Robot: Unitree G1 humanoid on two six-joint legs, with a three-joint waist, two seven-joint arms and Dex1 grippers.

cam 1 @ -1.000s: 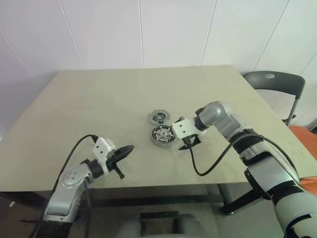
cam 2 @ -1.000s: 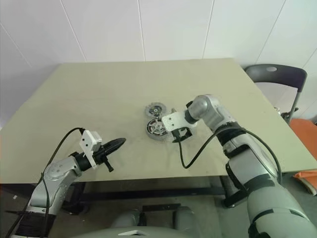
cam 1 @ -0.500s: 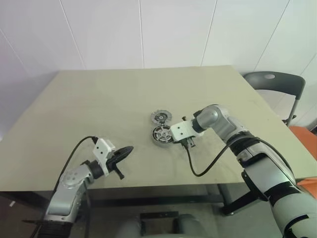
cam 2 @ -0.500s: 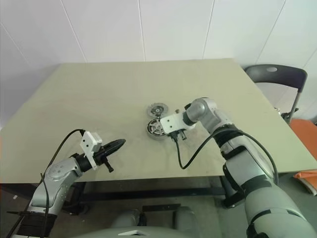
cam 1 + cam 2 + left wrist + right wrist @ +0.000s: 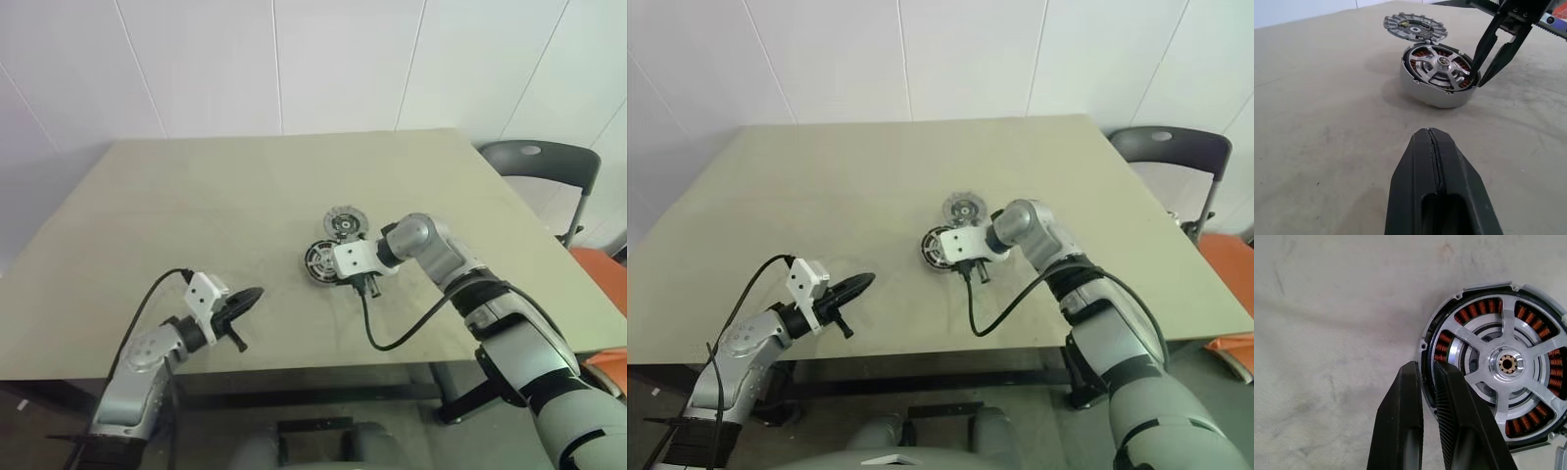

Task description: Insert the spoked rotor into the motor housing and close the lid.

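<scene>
The right gripper (image 5: 1429, 382), previously open beside the motor housing (image 5: 1436, 100), now clamps its rim with the spoked rotor (image 5: 1508, 364) seated inside, leaving the lid (image 5: 1415, 27) unfitted just behind; left gripper (image 5: 1434, 161) shut, empty.

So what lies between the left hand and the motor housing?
Only bare table: in the left wrist view, the shut left hand points at the motor housing with nothing in between.

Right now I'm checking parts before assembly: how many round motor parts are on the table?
3: the motor housing mid-table, the spoked rotor already seated inside it, and the lid lying just beyond the housing. More may be hidden behind the right arm.
</scene>
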